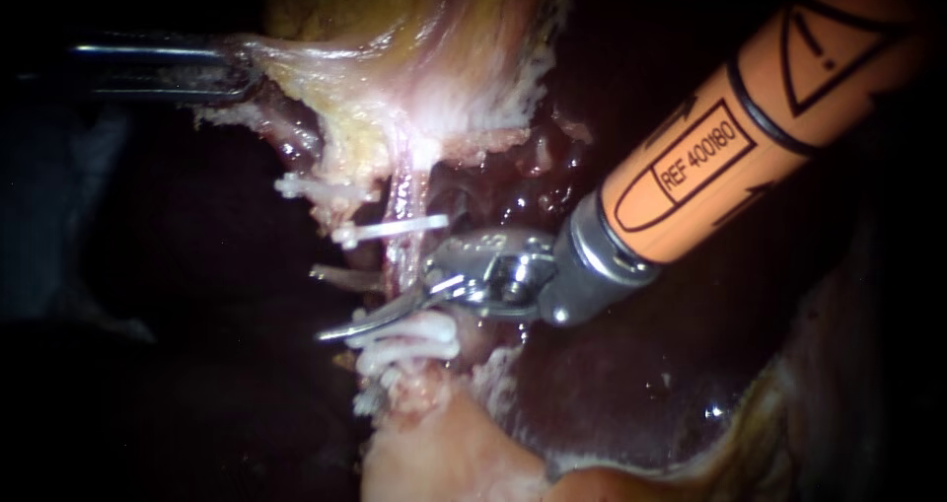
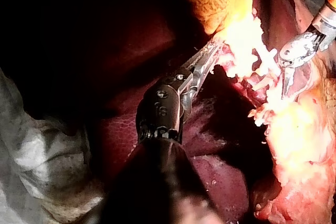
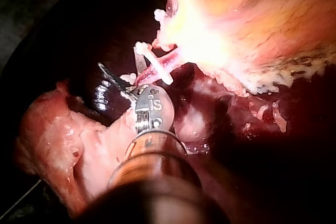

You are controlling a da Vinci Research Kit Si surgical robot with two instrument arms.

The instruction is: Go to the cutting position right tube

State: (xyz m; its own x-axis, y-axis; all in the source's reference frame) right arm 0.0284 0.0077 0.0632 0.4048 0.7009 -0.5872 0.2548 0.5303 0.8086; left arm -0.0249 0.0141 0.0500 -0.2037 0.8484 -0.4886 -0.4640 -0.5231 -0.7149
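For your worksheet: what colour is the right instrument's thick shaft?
Orange, black-lined; right instrument's shaft, clearest in endoscope view.

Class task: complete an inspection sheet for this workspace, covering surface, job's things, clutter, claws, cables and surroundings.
Surface: dark red liver with pale tissue over it.
Job's things: right tube running down from the pale tissue, white clips across it.
Clutter: nothing seen.
Claws: left instrument, claw shut on the pale tissue; right instrument, claw open, its blades at the right tube.
Cables: nothing seen.
Surroundings: pale sheeting beside the liver; otherwise dark.
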